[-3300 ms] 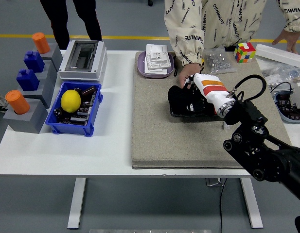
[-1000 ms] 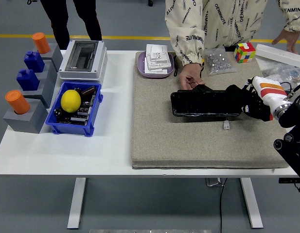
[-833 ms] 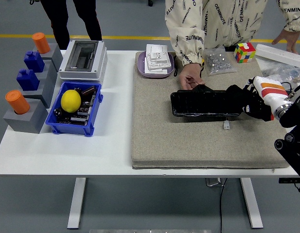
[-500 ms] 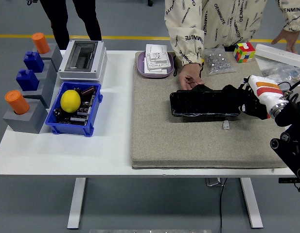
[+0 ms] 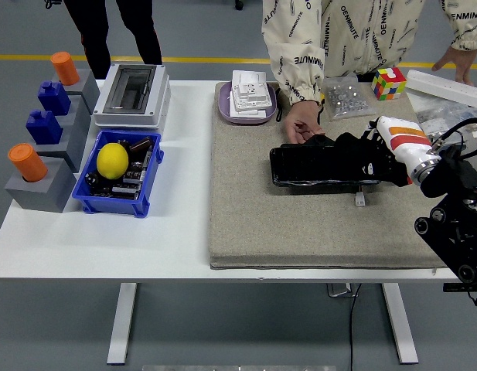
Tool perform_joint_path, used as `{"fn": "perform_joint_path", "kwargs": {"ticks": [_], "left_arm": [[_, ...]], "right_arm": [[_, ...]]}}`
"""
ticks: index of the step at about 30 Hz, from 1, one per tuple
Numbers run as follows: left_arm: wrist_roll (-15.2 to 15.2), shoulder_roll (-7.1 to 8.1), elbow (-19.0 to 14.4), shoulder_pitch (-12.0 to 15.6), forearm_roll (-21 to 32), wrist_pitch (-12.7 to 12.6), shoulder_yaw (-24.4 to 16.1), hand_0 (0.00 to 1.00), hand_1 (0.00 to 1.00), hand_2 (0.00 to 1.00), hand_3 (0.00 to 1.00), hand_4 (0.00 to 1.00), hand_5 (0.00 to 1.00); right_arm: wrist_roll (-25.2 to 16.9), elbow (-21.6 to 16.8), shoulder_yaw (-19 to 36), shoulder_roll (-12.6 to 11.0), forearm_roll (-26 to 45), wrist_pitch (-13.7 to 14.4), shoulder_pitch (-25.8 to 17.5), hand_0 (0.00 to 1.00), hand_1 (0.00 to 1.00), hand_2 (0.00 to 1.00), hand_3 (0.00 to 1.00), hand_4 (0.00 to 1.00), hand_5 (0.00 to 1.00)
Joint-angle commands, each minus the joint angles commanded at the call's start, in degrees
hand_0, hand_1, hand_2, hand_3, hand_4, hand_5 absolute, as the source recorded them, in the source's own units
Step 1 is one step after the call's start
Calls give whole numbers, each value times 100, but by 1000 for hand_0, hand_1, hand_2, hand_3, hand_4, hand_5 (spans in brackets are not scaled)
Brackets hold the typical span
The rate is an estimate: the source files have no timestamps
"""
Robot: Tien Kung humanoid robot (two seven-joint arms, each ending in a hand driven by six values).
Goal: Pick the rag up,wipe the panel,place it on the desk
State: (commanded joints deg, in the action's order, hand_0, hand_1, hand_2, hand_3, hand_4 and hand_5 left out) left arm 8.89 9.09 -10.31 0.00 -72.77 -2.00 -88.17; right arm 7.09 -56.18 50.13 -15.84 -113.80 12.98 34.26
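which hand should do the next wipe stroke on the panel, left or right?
Right. The right hand is already over the black panel's right end, likely with the dark rag under it. No left arm is in view. A person's hand holds the panel's far edge.

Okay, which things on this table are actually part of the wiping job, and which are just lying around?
Part of the job:
- black panel, on the mat
- right hand, on the panel's right part; the rag cannot be told apart from it
- person's hand, at the panel's far edge

Lying about:
- blue bin holding a lemon
- Rubik's cube
- purple tray
- grey box
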Motion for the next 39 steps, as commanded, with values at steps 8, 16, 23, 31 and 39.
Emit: {"fn": "perform_joint_path", "kwargs": {"ticks": [8, 16, 23, 31, 39], "left_arm": [[10, 15, 0, 28, 2, -1, 32, 643, 689, 724, 564, 593, 468], [2, 33, 0, 22, 15, 3, 93, 643, 690, 724, 565, 592, 467], [11, 46, 0, 33, 12, 2, 104, 643, 690, 722, 564, 593, 469], [23, 52, 0, 31, 2, -1, 98, 642, 689, 722, 565, 593, 469], [6, 66, 0, -17, 31, 4, 148, 642, 689, 724, 565, 592, 468]], "right_arm": [[4, 5, -40, 260, -20, 15, 7, 247, 300, 394, 392, 998, 39], [11, 22, -214, 571, -28, 24, 160, 249, 299, 395, 393, 998, 39], [13, 20, -311, 789, -41, 26, 275, 248, 300, 395, 393, 998, 38], [3, 14, -253, 1121, -75, 62, 289, 247, 300, 394, 392, 998, 40], [1, 8, -463, 1383, -56, 69, 428, 247, 301, 394, 392, 998, 40]]}}
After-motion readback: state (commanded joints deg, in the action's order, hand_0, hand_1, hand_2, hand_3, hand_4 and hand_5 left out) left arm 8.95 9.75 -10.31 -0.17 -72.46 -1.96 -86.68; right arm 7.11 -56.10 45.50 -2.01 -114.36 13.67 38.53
